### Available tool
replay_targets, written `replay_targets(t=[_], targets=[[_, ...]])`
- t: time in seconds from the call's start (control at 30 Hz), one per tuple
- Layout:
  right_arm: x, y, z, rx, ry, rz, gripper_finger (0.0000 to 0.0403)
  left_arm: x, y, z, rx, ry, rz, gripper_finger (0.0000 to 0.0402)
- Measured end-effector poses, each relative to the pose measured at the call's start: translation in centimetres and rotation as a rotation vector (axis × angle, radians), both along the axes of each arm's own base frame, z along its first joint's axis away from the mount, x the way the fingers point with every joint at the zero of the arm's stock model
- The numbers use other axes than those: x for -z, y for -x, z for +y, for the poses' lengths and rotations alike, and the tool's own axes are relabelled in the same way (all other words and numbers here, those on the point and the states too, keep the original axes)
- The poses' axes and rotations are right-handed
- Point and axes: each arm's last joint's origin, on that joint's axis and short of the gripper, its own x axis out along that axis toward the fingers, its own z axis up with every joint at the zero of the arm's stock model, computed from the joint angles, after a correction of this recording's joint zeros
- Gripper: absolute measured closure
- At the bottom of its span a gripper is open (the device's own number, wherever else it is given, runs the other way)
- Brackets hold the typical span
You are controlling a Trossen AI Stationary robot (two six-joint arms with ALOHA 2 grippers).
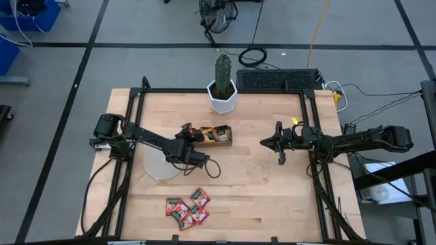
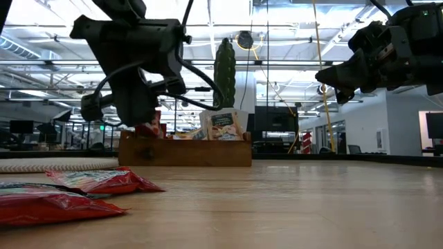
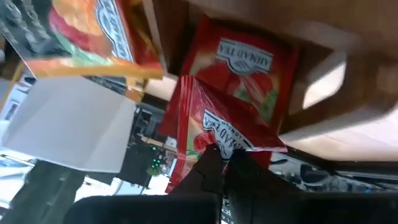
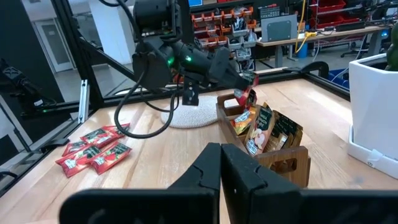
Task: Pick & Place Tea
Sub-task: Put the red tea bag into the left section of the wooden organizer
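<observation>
A red tea sachet (image 3: pixel 214 134) is pinched between the shut jaws of the left gripper (image 3: pixel 222 155), right at the end compartment of the brown tray (image 1: pixel 225 143), where another red sachet (image 3: pixel 239 68) is already sitting just beyond the jaws. More red sachets (image 1: pixel 188 206) are left piled on the table (image 1: pixel 266 190), well apart. The right gripper (image 4: pixel 221 152) is hovering with jaws pressed together, nothing held.

The table (image 1: pixel 272 190) is pale wood planks, smooth with a slight sheen. The tray (image 2: pixel 185 153) is darker brown wood, matt. The red sachets (image 1: pixel 187 206) near the front are glossy, crinkled foil or plastic. The grey disc (image 1: pixel 160 167) looks matt and rough-edged. The cactus pot (image 1: pixel 223 99) is smooth white plastic or ceramic.
</observation>
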Motion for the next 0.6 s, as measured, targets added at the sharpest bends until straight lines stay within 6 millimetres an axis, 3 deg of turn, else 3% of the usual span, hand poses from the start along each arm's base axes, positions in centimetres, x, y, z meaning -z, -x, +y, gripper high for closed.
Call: replay_targets(t=[0.27,0.43,0.6], targets=[[0.0,0.0,0.0,0.0,0.0,0.0,0.0403,0.5,-0.3,0.1,0.027,0.06,0.004,0.0392],[0.0,0.0,0.0,0.0,0.0,0.0,0.0403,0.7,-0.3,0.7,-0.026,0.163,-0.01,0.0347],[0.0,0.0,0.0,0.0,-0.001,0.005,0.0403,0.7,-0.3,1.1,-0.048,0.135,-0.03,0.0304]])
